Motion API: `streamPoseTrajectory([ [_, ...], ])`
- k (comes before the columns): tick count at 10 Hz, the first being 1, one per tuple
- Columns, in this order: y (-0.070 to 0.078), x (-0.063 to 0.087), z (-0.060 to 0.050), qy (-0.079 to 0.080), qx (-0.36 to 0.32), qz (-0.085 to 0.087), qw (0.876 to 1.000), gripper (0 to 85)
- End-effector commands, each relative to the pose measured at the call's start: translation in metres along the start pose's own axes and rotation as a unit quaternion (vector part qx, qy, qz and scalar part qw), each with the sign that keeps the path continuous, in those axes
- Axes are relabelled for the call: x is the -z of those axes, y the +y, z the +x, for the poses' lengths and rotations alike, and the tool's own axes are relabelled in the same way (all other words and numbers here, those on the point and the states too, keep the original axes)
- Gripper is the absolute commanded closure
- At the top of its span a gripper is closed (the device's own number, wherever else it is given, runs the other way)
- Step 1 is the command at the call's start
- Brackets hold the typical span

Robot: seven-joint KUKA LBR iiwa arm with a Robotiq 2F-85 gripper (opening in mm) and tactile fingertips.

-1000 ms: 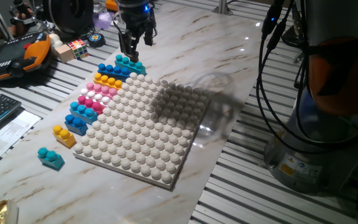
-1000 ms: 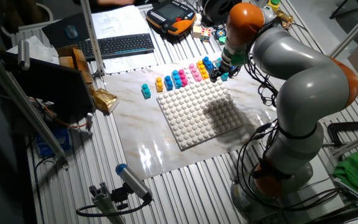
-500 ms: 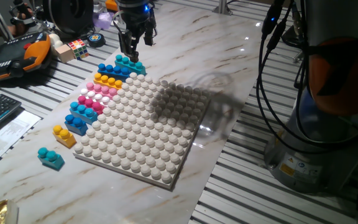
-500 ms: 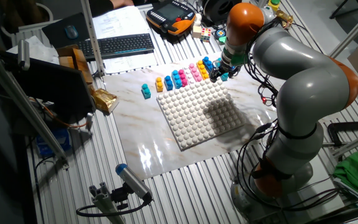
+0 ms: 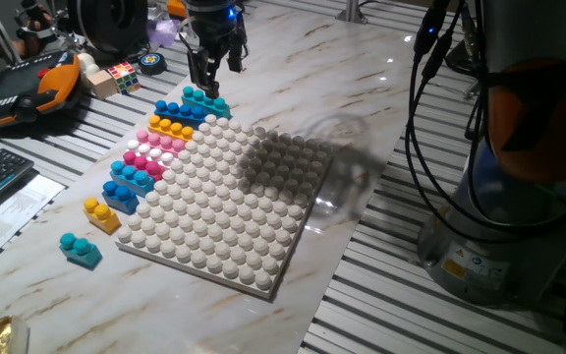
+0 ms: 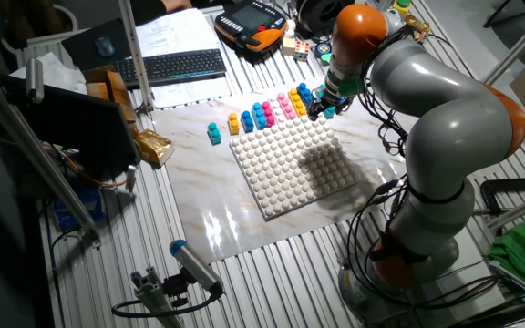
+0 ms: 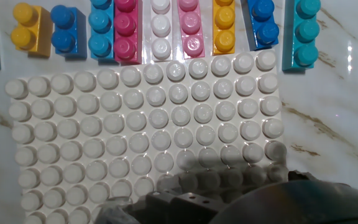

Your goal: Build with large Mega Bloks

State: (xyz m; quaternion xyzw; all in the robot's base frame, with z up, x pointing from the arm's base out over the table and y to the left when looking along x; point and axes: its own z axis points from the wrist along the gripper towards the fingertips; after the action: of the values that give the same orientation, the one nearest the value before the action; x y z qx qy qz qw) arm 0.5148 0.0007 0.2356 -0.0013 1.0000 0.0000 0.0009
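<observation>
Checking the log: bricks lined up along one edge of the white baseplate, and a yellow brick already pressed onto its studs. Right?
Not quite. The bricks do line one edge of the white baseplate, but none sits on it: the hand view shows the yellow brick beside the plate on the table, and every stud bare.

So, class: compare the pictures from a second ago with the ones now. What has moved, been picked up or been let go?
Nothing has visibly changed. The gripper still hovers well above the teal brick at the far end of the row of Mega Bloks, holding nothing that can be seen. The bricks stay lined up along the edge of the white baseplate.
</observation>
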Motion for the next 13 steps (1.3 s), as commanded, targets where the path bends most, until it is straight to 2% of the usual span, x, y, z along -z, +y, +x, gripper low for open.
streamPoseTrajectory([
  [1, 0.0000, 0.0000, -0.0001, 0.000, 0.000, 0.000, 1.000, 84.0],
  [2, 0.0000, 0.0002, -0.0001, 0.137, 0.152, 0.051, 0.978, 84.0],
  [13, 0.0000, -0.0002, 0.0005, 0.131, 0.138, 0.052, 0.980, 84.0],
])
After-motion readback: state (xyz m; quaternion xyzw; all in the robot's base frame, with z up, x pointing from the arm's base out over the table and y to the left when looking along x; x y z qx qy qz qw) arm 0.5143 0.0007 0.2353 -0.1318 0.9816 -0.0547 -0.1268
